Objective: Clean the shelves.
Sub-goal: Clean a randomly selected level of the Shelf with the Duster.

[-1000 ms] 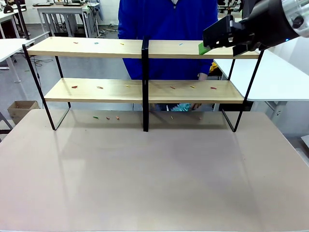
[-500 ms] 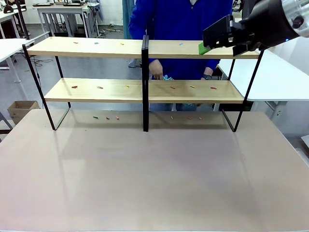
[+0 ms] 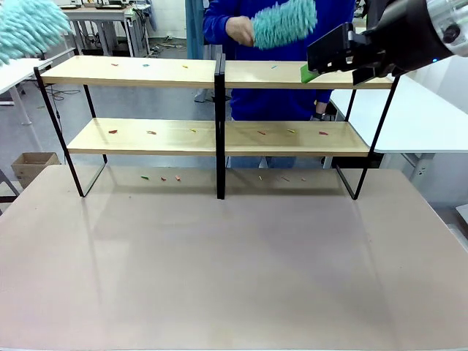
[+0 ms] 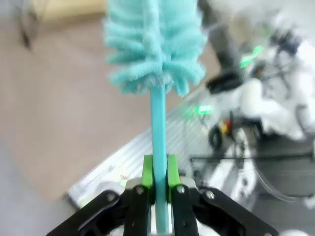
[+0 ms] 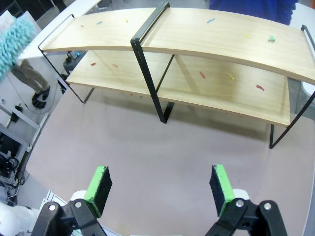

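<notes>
The shelves (image 3: 219,135) stand across the far half of the table, two light-wood boards in a black frame (image 5: 147,49), strewn with small coloured scraps. My left gripper (image 4: 158,173) is shut on the thin handle of a fluffy teal duster (image 4: 155,39), whose head shows at the top left, left of the upper board (image 3: 28,28). My right gripper (image 5: 160,184) hangs open high above the table, looking down on the shelves. From the front it sits by the upper board's right end (image 3: 316,67). Behind the shelves, a person's hand (image 3: 238,29) holds a second teal duster (image 3: 285,22) above the upper board.
Coloured scraps (image 3: 162,178) lie on the tabletop under the shelves. The beige table (image 3: 234,270) is bare in front of them. A cardboard box (image 3: 33,164) sits on the floor at left, and a white table (image 3: 431,110) stands at right.
The person's hand has lifted a duster from behind the lower board to above the upper one. My left duster head has come into view at top left. The right arm has stayed still.
</notes>
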`<state>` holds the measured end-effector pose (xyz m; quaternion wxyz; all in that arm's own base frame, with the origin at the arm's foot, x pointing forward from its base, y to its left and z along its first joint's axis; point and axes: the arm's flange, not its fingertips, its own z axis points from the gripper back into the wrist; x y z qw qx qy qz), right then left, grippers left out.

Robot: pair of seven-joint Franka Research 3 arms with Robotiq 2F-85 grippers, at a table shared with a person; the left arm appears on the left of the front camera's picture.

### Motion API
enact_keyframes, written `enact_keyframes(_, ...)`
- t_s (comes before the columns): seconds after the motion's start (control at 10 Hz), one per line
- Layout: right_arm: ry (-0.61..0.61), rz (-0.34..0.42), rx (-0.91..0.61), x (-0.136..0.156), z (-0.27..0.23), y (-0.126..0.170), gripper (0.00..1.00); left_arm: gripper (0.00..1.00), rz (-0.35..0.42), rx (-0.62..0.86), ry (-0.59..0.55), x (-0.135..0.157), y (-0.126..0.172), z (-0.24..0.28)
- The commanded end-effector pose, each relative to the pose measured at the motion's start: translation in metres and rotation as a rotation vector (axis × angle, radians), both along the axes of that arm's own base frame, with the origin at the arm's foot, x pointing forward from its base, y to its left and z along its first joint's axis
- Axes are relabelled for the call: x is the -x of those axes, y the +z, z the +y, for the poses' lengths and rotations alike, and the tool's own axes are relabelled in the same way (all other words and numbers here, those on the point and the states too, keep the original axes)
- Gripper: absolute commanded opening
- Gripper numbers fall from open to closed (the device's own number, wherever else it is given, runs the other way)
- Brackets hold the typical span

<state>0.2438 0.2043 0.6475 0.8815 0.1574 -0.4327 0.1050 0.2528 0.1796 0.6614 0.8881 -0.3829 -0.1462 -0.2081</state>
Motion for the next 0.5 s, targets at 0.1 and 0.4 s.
enact_keyframes(0.1, 0.001, 0.001, -0.006, -0.001, 0.0, 0.0, 1.0, 0.13, -0.006, -0.393, -0.374, -0.01, -0.04, -0.042)
enact_keyframes(0.4, 0.001, 0.001, -0.006, -0.001, 0.0, 0.0, 1.0, 0.13, 0.075, -0.337, -0.319, -0.015, -0.033, -0.053)
